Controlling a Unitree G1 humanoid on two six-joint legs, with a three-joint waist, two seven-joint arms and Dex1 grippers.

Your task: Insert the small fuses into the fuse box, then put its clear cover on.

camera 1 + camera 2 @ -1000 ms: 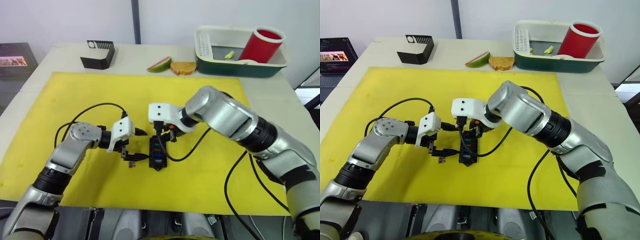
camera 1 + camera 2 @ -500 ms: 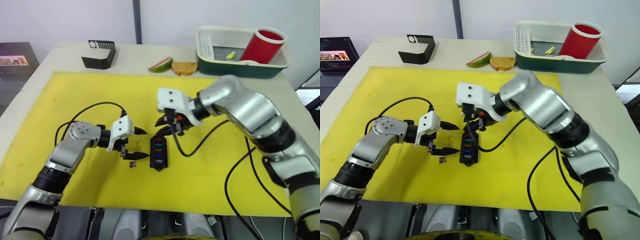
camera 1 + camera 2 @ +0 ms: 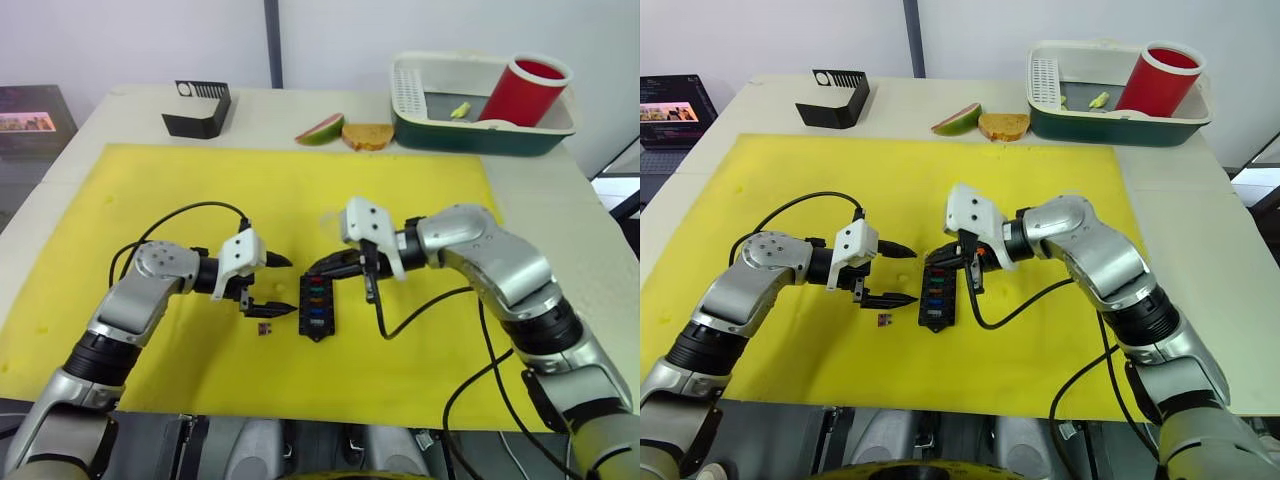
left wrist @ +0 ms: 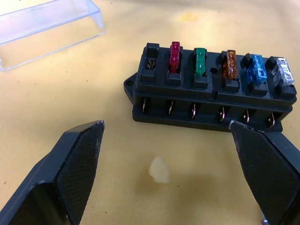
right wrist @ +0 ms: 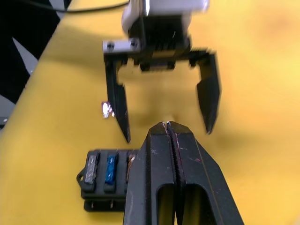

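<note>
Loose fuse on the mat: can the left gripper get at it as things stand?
Probably yes. The left gripper, open, hangs close by the loose fuse, which lies alone on the yellow mat, apart from the fuse box; nothing lies between them.

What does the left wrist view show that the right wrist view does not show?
Left wrist view alone: the clear cover lying apart from the box, the red fuse, the green fuse and one empty slot beside the red. Right wrist view alone: the open left gripper from the front, and a loose fuse on the mat. Both: the fuse box and blue fuse.
</note>
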